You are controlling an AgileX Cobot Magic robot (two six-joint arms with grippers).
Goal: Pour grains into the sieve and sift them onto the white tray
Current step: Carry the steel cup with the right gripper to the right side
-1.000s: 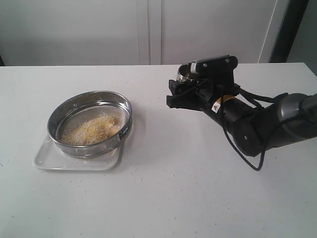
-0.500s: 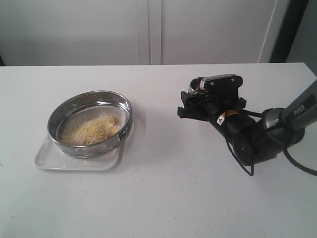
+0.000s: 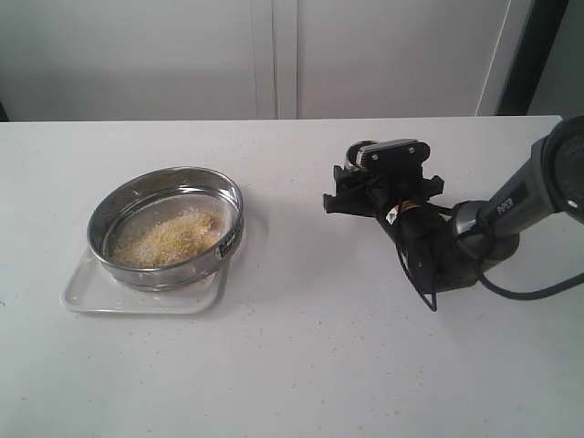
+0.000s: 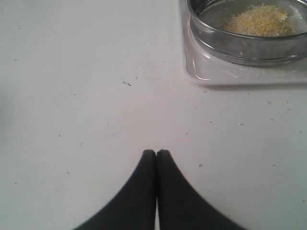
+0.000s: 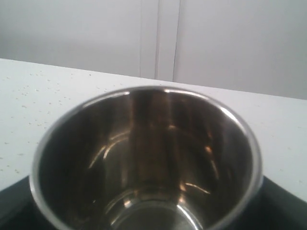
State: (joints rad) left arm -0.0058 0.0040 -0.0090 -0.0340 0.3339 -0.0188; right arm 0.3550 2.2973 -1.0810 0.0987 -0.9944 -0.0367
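Nearest the exterior camera lies a bare stretch of the white table point(image 3: 301, 374). In the left middle of that frame the white tray point(image 3: 84, 294) lies flat on the table, and the sieve point(image 3: 164, 224) stands upright on it, covering most of it so that only the tray's near-left corner and front edge show. The grains point(image 3: 169, 239), yellow mixed with paler bits, lie in a low heap on the mesh, toward the sieve's middle and near side; the rest of the mesh is bare. A small black label point(image 3: 228, 240) sits on the sieve's right wall. The left wrist view shows loose specks on the tray's rim and on the table just beside it.

The left gripper point(image 4: 156, 153) hovers over bare table with its fingers pressed together and nothing between them.

In the right middle of the exterior frame, well apart from the sieve, the right gripper point(image 3: 349, 182) grasps the steel cup point(image 5: 144, 158), which stands upright and empty, its shiny inside bare.

Behind the table rise white panels point(image 3: 383, 55).
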